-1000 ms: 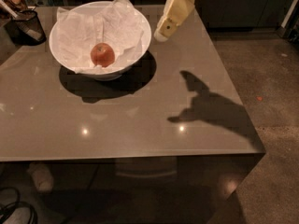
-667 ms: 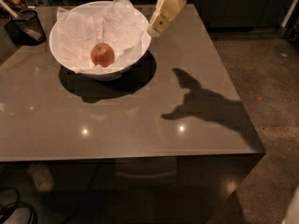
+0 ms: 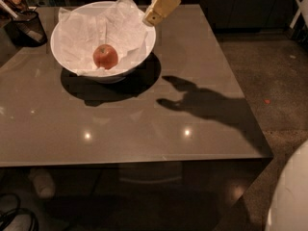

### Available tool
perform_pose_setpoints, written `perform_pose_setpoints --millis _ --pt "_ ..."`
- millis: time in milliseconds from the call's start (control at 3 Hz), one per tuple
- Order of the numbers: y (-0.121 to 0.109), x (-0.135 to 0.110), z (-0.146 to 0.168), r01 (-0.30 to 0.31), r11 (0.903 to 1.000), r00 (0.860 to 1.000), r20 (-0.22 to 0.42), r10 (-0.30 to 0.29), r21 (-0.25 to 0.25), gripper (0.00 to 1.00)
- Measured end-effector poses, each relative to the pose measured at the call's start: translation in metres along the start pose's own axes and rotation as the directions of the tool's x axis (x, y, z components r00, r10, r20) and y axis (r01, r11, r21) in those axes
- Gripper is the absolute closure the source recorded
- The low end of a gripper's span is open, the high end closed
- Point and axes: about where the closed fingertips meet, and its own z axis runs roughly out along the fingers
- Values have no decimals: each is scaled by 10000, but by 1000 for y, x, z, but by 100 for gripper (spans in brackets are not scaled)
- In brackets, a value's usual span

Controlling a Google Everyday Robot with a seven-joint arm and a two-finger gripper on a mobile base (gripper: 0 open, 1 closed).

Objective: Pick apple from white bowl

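Item: apple (image 3: 105,57), small, round, red-orange with a paler patch; lay on crumpled white paper (image 3: 96,28) low in the white bowl (image 3: 115,75), left of centre. Judged firm, smooth, moderately light, liable to roll on the loose paper; best taken across its widest girth from above. Bowl: wide, flaring, small-based, rigid and glossy; stood on a smooth grey-brown table (image 3: 144,129) that showed reflections. Gripper (image 3: 154,18): cream-coloured, hung over the bowl's right rim, apart from the apple; its fingers were part open.
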Motion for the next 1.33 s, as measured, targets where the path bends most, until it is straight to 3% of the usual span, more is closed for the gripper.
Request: perform_pose_setpoints --millis 667,1333 --pt "-4 -2 13 -24 9995 10000 14 24 -321 28" --pt "-8 -16 40 369 9952 9989 -257 -394 -906 33"
